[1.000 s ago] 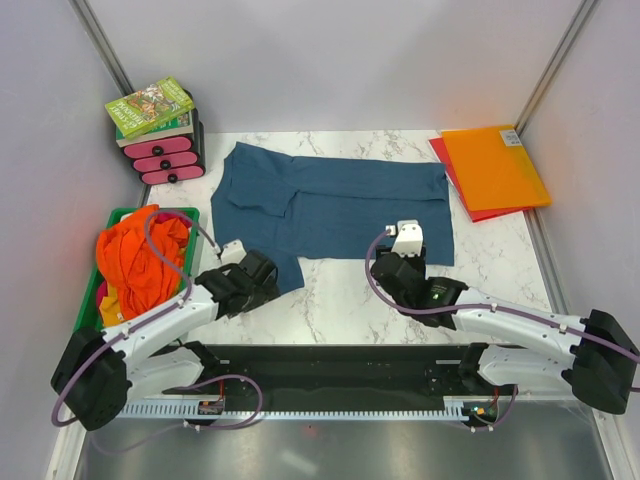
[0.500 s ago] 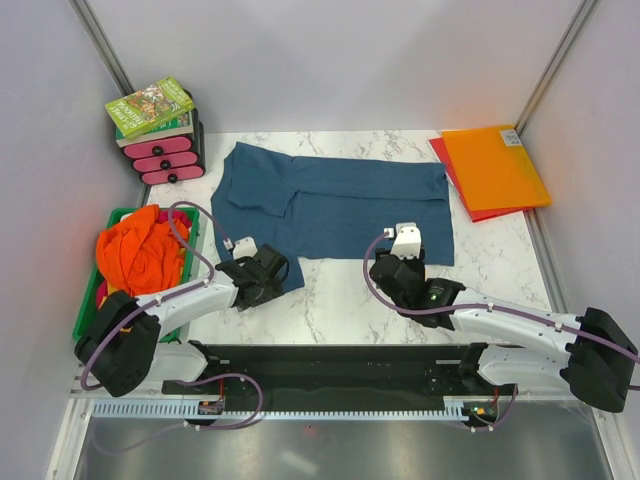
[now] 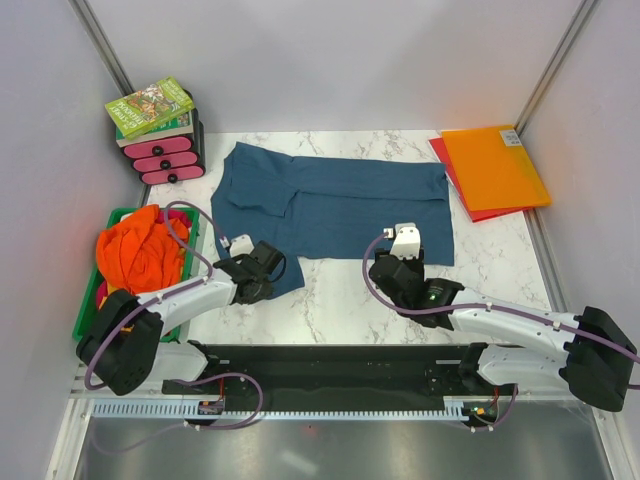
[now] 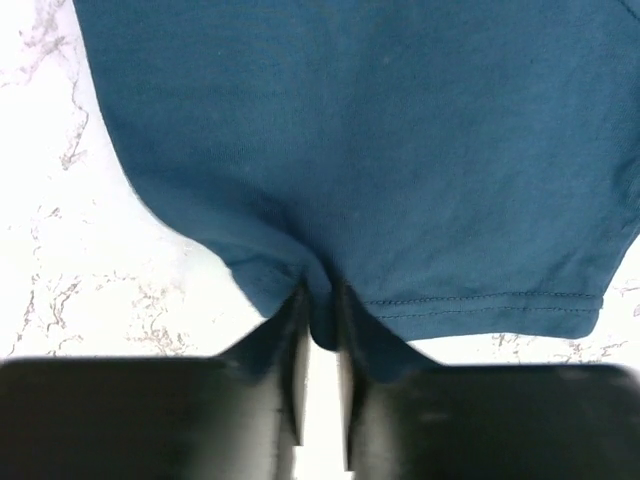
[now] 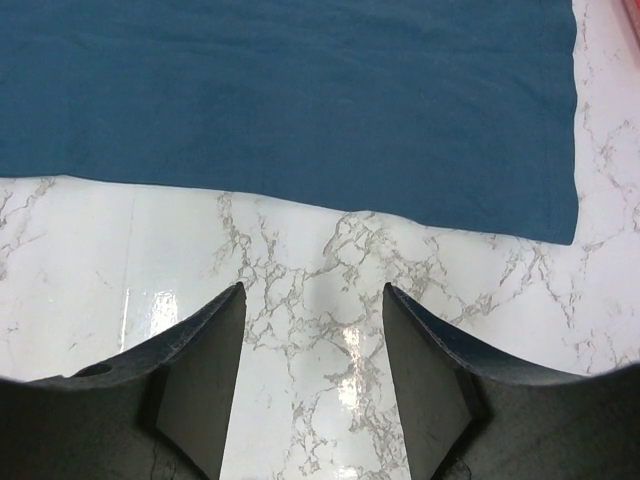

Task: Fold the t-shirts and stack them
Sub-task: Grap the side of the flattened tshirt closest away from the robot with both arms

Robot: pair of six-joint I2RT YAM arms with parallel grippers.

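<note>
The dark teal-blue t-shirt lies spread flat on the marble table, its near left flap reaching toward the left arm. My left gripper is shut on that flap's hem, and a pinch of blue cloth is bunched between the fingers. My right gripper hovers open just short of the shirt's near edge, with only bare marble between its fingers. Bright orange t-shirts are heaped in a green bin at the left.
The green bin sits by the left wall. A pink drawer unit with books on top stands at the back left. Orange and red plastic folders lie at the back right. Walls close in on three sides.
My left gripper has lowered to the shirt's near left flap and closed on its hem. The right arm has stayed still and open.
</note>
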